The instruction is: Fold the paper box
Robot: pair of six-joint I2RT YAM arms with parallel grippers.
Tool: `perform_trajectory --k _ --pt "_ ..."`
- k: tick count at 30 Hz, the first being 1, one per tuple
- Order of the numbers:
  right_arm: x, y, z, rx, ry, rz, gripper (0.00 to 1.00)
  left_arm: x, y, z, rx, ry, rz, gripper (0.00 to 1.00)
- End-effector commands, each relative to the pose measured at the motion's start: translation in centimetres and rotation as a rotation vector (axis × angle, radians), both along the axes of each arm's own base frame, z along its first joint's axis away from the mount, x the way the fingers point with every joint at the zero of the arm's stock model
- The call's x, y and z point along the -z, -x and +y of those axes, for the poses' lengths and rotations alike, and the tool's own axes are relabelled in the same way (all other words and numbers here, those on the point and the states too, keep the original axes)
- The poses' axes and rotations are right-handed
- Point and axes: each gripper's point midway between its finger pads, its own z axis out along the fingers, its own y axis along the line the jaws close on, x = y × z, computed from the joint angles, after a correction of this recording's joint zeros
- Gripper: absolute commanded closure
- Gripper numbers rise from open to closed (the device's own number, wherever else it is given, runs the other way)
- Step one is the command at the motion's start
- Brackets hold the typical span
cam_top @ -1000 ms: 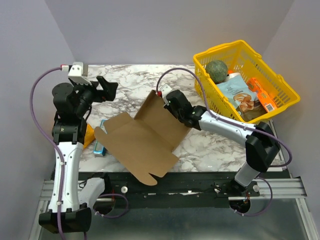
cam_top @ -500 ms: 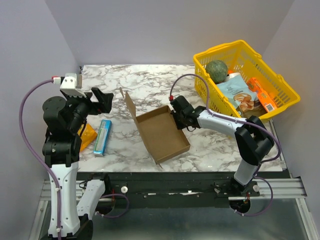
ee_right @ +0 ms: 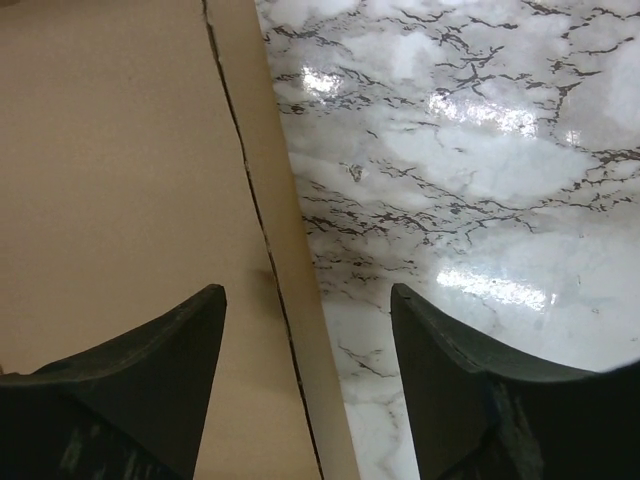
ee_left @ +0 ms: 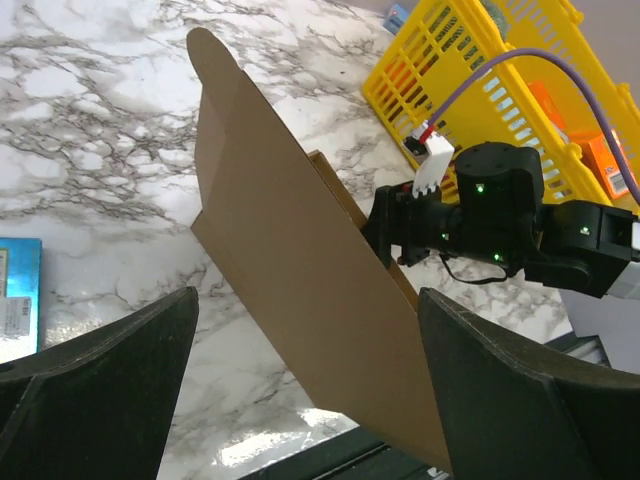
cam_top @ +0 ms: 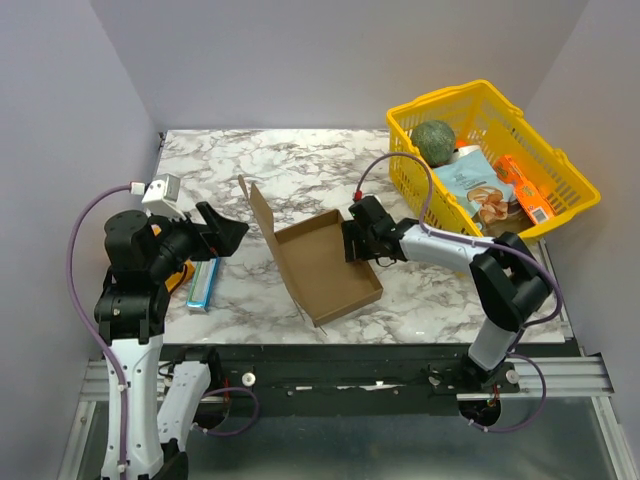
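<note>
**Item 1.** White-and-grey marbled tabletop. It carries everything listed below.

**Item 2.** Yellow plastic lattice basket, at 2 o'clock on the tabletop. It holds a green round fruit and printed packets. Not part of this job.

**Item 3.** Plain brown cardboard paper box, at the centre of the tabletop and reaching toward 6 o'clock.
- It is formed into a shallow open tray with low walls raised.
- The lid flap stands up from its 9 o'clock side, leaning and not closed.
- Its near corner lies close to the tabletop's 6 o'clock edge.

**Item 4.** My right tool, at the tray's 3 o'clock wall.
- The fingers are spread.
- In the wrist view one finger hangs over the cardboard floor and the other over the marble, with the wall edge running between them.
- It is clamped on nothing.

**Item 5.** My left tool, at 9 o'clock of the box, near the lid flap but apart from it. The fingers are fully spread and it holds nothing.

**Item 6.** Small blue-green carton, at 8 o'clock, below my left arm. An orange object lies beside it, mostly hidden.

**Hazards, as I judge them**
- The tray is light and nothing grips it, so a push on the lid from 9 o'clock could slide it toward 3 o'clock, or off the 6 o'clock edge.
- The walls look unlocked and may spring flat.
- If I draw back carelessly, a right finger straddling the wall could snag it and pull the fold open.
- The leaning lid could buckle if pressed away from its crease.
</note>
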Motion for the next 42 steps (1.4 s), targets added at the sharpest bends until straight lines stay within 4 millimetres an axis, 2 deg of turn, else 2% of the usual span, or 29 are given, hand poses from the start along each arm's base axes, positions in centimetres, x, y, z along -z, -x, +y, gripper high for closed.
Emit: perform_trajectory --k 1,5,16,21,24,28,29,32,35,36,37,39,42 --pt "-2.0 -0.1 0.9 0.001 -0.087 -0.057 0.23 0.8 1.5 -1.0 0.043 0.057 0.103 0.01" --pt "-2.4 0.1 0.5 0.008 -0.101 -0.080 0.14 1.0 1.1 -1.6 0.052 0.112 0.122 0.01" --pt "-2.2 0.9 0.3 -0.015 -0.130 -0.099 0.14 -0.1 -0.2 -1.3 0.018 0.139 0.111 0.01" --pt "-2.9 0.8 -0.3 -0.003 -0.125 -0.131 0.14 1.4 -0.8 -2.0 0.047 0.125 0.171 0.05" --pt "-3.0 0.8 -0.4 0.000 -0.126 -0.137 0.14 1.3 -1.5 -2.3 0.039 0.103 0.164 0.06" --pt "-3.0 1.0 -0.5 -0.002 -0.133 -0.139 0.14 1.7 -2.1 -4.0 0.071 0.057 0.170 0.06" --pt "-3.1 1.1 -0.5 0.000 -0.134 -0.140 0.14 2.3 -2.6 -4.3 0.077 0.034 0.185 0.07" --pt "-3.2 1.2 -0.7 0.003 -0.133 -0.145 0.14 3.2 -3.2 -4.6 0.076 -0.014 0.208 0.13" --pt "-3.5 1.4 -1.1 0.010 -0.131 -0.155 0.14 3.4 -3.7 -3.7 0.041 -0.074 0.203 0.27" --pt "-3.6 1.4 -1.1 0.010 -0.132 -0.160 0.14 3.5 -3.7 -3.5 0.042 -0.099 0.202 0.37" --pt "-3.6 1.5 -1.3 0.010 -0.128 -0.161 0.14 3.1 -3.9 -3.4 0.042 -0.110 0.191 0.41" --pt "-3.7 1.4 -1.3 0.011 -0.128 -0.166 0.14 3.7 -4.2 -3.4 0.054 -0.138 0.217 0.50" --pt "-4.5 1.6 -1.4 0.006 -0.137 -0.178 0.14 3.8 -4.7 -3.7 0.096 -0.185 0.220 0.58"
